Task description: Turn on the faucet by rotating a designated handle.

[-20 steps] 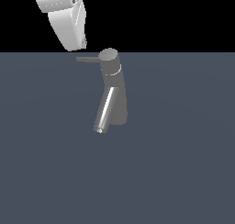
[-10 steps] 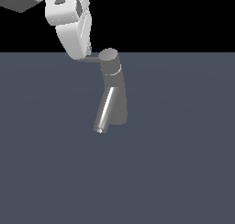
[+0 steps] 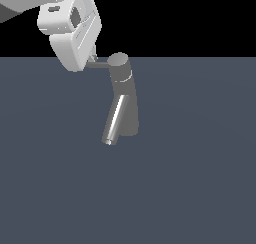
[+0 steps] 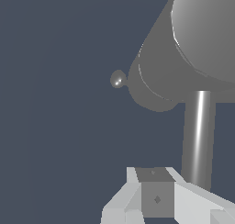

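Observation:
The faucet (image 3: pixel 124 98) is a dark grey upright tap with a flat round cap and a shiny slanted spout (image 3: pixel 114 122). The handle (image 3: pixel 100 65), a thin grey rod, sticks out of the cap toward the exterior view's left. My white gripper (image 3: pixel 90 57) hangs at the rod's outer end and covers its tip. In the wrist view the faucet (image 4: pixel 183 58) fills the upper corner. There the handle (image 4: pixel 198 136) runs down beside my gripper (image 4: pixel 156 193), not between the fingers. The fingers look pressed together with nothing held.
A flat dark blue-grey floor (image 3: pixel 200 188) spreads all around the faucet, with a black background behind it. A small shiny rounded tip (image 4: pixel 118 79) peeks out past the faucet's base in the wrist view.
My gripper has come down, from above the handle to its outer end. The handle's angle looks the same.

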`<control>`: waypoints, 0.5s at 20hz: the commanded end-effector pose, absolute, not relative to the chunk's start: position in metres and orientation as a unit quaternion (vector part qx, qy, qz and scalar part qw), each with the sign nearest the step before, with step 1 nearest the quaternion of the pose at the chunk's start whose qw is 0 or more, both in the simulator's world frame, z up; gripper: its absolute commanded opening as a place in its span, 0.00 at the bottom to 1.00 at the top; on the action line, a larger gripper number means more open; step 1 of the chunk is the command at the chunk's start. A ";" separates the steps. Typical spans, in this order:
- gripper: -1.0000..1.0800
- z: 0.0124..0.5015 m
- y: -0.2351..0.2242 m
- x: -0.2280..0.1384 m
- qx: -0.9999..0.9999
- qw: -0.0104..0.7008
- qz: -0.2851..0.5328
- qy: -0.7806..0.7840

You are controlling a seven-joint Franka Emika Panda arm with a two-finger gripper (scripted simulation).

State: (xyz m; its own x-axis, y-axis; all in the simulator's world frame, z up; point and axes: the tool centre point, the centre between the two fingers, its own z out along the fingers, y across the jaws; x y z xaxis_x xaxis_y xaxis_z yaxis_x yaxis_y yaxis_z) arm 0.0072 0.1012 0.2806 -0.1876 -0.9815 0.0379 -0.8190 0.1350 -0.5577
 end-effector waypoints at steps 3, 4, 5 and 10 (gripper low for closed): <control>0.00 0.271 0.106 -0.006 -0.588 0.180 -0.230 0.754; 0.00 0.269 0.107 -0.010 -0.588 0.180 -0.230 0.754; 0.00 0.267 0.108 -0.013 -0.588 0.180 -0.230 0.754; 0.00 0.255 0.114 -0.028 -0.588 0.180 -0.230 0.754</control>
